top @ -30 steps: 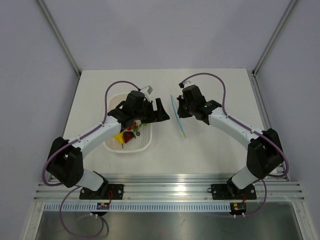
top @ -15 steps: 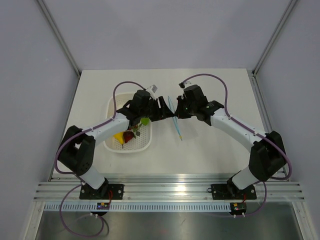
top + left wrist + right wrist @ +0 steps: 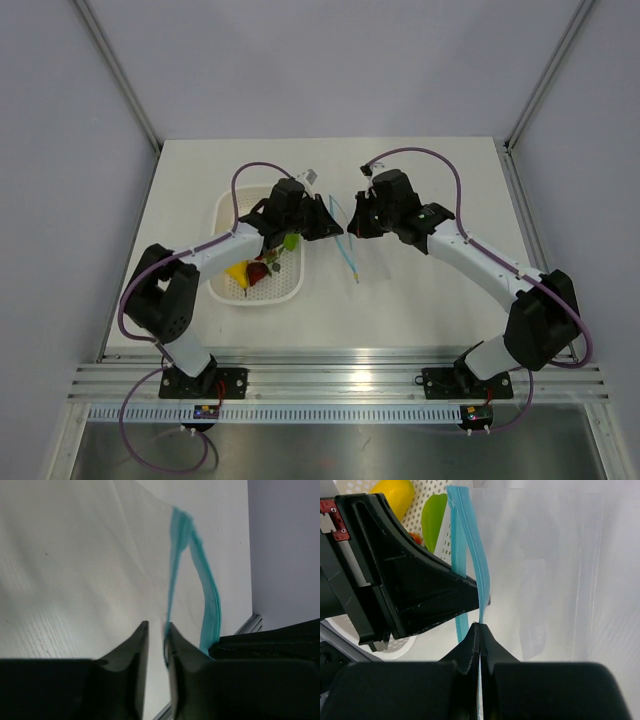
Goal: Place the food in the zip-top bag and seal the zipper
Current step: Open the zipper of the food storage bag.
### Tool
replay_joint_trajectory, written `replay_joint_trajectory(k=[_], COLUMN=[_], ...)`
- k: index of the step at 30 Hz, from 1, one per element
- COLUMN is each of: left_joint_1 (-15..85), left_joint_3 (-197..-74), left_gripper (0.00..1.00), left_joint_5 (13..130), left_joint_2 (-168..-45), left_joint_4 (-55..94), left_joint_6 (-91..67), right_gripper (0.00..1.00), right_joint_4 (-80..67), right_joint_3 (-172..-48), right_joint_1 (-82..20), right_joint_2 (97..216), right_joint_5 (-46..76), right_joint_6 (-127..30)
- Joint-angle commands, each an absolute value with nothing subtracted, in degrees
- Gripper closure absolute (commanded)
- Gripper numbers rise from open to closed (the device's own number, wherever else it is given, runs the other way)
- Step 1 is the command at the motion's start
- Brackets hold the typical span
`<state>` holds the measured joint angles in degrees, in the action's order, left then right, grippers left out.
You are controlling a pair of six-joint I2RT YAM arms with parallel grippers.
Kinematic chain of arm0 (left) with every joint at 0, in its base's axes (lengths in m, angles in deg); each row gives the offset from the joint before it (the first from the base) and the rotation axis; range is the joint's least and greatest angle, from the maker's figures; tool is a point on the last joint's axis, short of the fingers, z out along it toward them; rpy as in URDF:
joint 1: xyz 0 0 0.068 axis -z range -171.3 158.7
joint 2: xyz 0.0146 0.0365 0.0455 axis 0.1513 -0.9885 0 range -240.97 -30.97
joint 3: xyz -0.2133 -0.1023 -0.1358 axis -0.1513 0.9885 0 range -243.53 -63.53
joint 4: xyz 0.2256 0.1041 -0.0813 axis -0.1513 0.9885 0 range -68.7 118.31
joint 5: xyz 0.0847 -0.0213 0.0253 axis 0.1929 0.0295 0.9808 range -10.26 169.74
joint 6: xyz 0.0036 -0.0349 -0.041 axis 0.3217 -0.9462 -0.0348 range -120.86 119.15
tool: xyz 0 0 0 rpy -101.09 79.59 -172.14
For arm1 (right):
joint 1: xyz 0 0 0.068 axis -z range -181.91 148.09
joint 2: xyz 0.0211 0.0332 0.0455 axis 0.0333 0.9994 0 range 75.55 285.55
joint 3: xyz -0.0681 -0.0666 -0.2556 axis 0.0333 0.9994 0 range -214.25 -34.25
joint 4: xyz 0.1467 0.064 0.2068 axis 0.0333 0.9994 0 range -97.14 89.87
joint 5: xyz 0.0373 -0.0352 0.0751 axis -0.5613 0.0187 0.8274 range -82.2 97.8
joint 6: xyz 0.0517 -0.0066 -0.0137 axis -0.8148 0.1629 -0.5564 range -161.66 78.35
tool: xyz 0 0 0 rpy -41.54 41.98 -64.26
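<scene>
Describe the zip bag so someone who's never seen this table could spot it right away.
On the white table, look just right of the white basket, between the left gripper and the right gripper. The bag is held there edge-on, pinched by the right gripper. It is the only see-through thing, with a light blue strip along one edge.

Lighting: bright, even, diffuse from overhead; faint soft shadows on table [image 3: 400, 310]. Top view sharp. Left wrist view: zipper [image 3: 186, 535] blurred, left gripper [image 3: 156, 626] dark, out of focus
</scene>
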<state>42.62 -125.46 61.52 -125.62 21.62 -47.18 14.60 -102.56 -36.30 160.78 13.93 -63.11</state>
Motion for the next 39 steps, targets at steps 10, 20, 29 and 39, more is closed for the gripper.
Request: replay_joint_trajectory(k=[10, 20, 29, 39], left_joint_1=[42.98, 44.30, 44.39, 44.21], left_joint_3=[-135.41, -137.97, -138.85, -141.13], left_gripper=[1.00, 1.00, 1.00, 1.00], left_joint_5=[63.12, 64.09, 65.15, 63.56], left_joint_2=[-127.20, -128.26, -126.77, -126.07], left_joint_4=[34.65, 40.02, 42.31, 43.88], left_joint_6=[-44.28, -44.54, -42.34, -39.18], right_gripper=[1.00, 0.72, 0.55, 1.00], right_joint_4=[19.23, 19.94, 21.95, 22.83], right_joint_3=[-104.29, -108.34, -109.65, -110.80], right_joint_1=[-36.97, -41.28, -41.28, -41.20], right_joint_2=[159.22, 164.05, 166.16, 167.75], right_joint_5=[2.36, -2.31, -3.45, -3.61], right_joint_6=[-62.66, -63.97, -64.16, -62.14])
